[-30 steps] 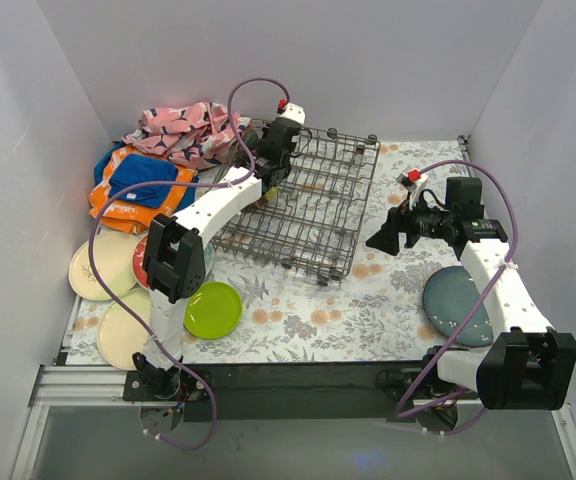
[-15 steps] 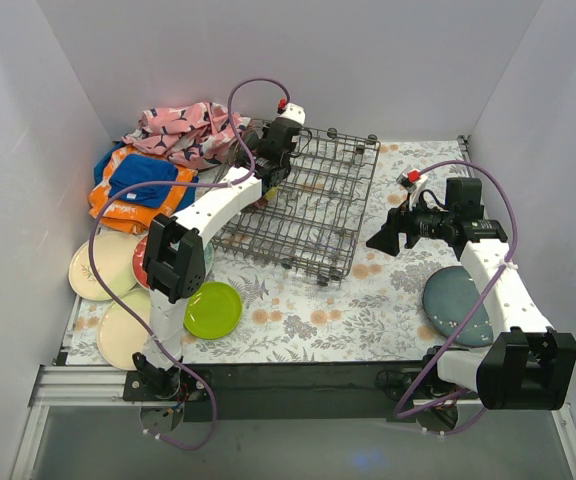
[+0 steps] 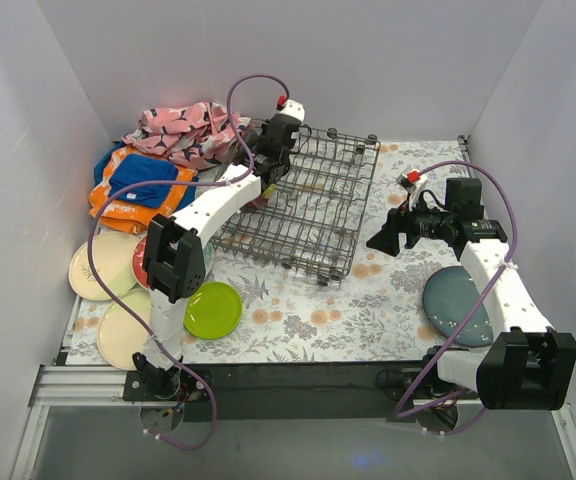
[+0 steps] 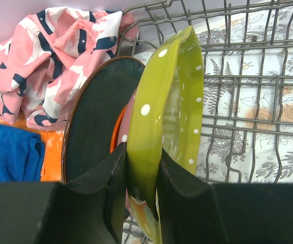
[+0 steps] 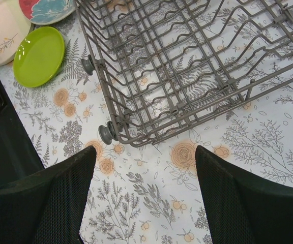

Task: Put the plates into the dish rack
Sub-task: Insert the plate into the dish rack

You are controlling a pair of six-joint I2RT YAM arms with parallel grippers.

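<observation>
My left gripper (image 3: 266,163) is shut on the rim of a lime green dotted plate (image 4: 169,112) and holds it upright on edge in the far left corner of the dish rack (image 3: 313,210). Close behind it in the left wrist view stand a pink dotted plate (image 4: 128,122), an orange plate (image 4: 117,136) and a dark plate (image 4: 93,119) with a brown rim. My right gripper (image 3: 386,240) is open and empty, over the floral table just right of the rack (image 5: 187,61). A blue-grey plate (image 3: 453,305) lies at the right.
A plain lime plate (image 3: 213,310), two cream plates (image 3: 103,265) and a red plate with a teal flower (image 5: 45,10) lie at the front left. Folded cloths, pink (image 3: 183,130) and orange and blue (image 3: 133,185), are piled at the back left. Walls enclose three sides.
My left gripper has edged slightly upward with the plate. The right arm has not moved.
</observation>
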